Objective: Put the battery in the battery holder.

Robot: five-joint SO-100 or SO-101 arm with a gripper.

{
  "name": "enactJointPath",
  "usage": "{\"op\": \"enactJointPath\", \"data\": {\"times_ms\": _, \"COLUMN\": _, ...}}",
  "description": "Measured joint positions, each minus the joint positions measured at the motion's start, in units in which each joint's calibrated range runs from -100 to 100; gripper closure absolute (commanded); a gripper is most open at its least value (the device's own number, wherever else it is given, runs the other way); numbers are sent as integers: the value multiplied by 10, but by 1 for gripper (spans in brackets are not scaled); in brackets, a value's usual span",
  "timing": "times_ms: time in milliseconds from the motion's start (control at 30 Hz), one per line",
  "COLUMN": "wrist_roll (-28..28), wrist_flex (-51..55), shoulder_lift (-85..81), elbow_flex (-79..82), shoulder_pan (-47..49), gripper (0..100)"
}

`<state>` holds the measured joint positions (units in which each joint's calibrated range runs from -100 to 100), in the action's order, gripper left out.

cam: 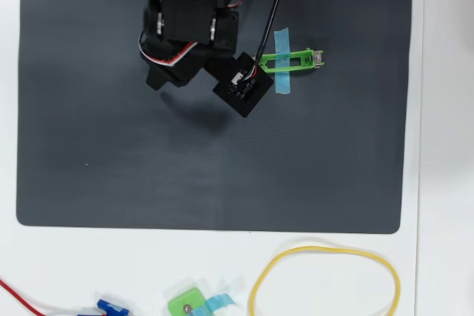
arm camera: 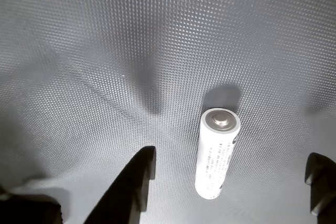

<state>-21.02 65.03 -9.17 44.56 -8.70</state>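
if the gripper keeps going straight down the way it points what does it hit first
Probably the battery: in the wrist view it stands on the mat between the open gripper fingers, nearer the left one. Depth is unclear.

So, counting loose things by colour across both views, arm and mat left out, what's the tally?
Green: 2, battery holder and smaller squarish green piece
Silver-white: 1, battery
Yellow: 1, cable loop
Red: 1, wire
Blue: 1, small part
Total: 6
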Motion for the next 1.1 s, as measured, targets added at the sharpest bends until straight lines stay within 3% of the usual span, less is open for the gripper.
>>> {"op": "enactJointPath", "data": {"times_ms": 1100, "wrist_roll": 0, "wrist_flex": 3, "shoulder_lift": 82, "elbow_flex": -44, "shoulder_pan": -21, "gripper": 67}}
